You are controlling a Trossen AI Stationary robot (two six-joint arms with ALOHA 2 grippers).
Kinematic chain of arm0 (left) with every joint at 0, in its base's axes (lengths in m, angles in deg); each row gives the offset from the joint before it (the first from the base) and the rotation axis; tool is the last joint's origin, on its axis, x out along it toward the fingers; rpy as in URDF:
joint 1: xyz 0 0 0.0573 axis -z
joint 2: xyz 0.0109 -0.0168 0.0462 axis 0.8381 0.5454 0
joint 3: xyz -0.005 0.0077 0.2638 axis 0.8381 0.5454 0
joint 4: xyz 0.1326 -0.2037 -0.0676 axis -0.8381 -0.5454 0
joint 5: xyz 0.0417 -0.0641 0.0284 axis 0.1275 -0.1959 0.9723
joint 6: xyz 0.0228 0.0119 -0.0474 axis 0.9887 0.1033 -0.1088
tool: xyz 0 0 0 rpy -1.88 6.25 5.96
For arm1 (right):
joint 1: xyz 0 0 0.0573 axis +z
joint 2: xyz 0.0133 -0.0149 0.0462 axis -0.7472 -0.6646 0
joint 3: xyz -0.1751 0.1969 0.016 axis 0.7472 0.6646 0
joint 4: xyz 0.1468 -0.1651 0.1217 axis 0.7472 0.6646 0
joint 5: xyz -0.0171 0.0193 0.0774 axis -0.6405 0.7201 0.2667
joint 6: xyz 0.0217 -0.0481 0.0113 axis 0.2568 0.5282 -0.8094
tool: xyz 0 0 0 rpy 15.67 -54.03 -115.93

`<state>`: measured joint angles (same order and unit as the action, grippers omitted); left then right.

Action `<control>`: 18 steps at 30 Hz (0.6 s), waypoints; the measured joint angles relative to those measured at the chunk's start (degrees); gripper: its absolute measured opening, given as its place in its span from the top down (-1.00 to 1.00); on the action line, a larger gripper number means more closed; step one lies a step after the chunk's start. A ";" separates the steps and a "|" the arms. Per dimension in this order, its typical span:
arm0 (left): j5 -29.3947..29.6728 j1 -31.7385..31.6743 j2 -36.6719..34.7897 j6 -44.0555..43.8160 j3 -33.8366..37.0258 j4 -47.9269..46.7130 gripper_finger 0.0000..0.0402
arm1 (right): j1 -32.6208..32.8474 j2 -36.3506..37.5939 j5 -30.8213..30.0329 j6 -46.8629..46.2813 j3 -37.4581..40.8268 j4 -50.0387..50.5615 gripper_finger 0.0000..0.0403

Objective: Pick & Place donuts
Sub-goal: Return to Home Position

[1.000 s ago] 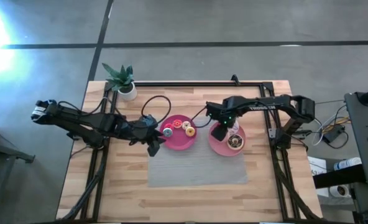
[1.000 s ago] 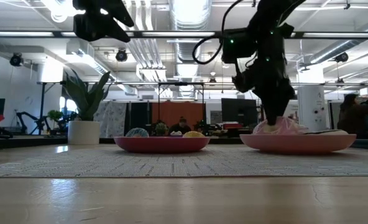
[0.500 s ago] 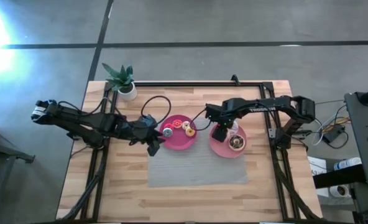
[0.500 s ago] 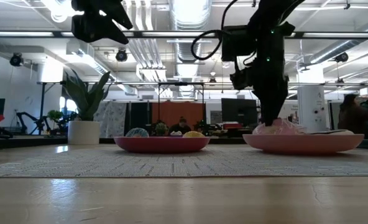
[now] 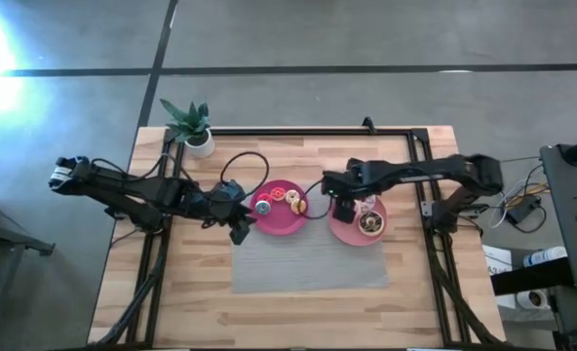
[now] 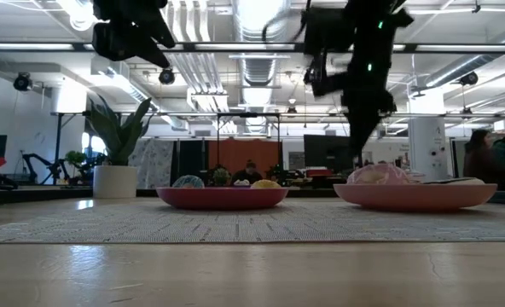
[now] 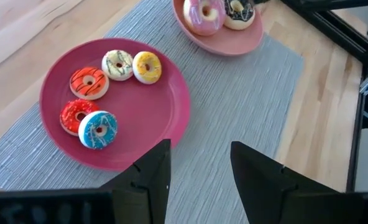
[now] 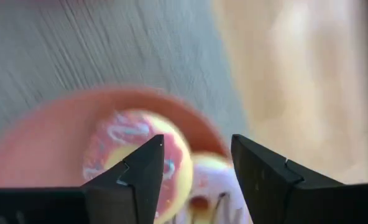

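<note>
My right gripper hangs above the light pink plate at its 9 o'clock side, with the arm reaching in from 3 o'clock and the jaws apart and empty. The left gripper hovers off the 8 o'clock rim of the dark pink plate, jaws likewise apart. Five small donuts lie on the dark plate and the large donuts on the light one. Both plates sit on a grey placemat on the wooden tabletop, with a potted plant at 11 o'clock.

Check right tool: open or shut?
Open. Right wrist view: right tool has a clear finger gap, nothing held; pink donut lies on the plate.
</note>
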<state>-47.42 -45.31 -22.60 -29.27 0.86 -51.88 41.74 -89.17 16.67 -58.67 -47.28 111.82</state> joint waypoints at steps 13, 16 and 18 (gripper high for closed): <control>19.70 7.40 -9.90 7.83 2.84 -0.41 0.30 | 2.64 28.88 2.24 -4.26 10.89 -4.59 0.22; 20.42 7.33 -12.65 -2.98 4.38 -6.62 0.30 | 2.64 34.77 3.63 -9.39 13.02 -4.17 0.22; 19.68 7.93 -13.88 -15.97 5.20 -6.92 0.30 | 2.64 38.55 6.27 -17.75 13.18 -4.28 0.22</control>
<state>-27.74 -37.38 -36.48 -45.24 6.06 -58.80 44.38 -50.62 22.94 -76.42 -34.10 107.54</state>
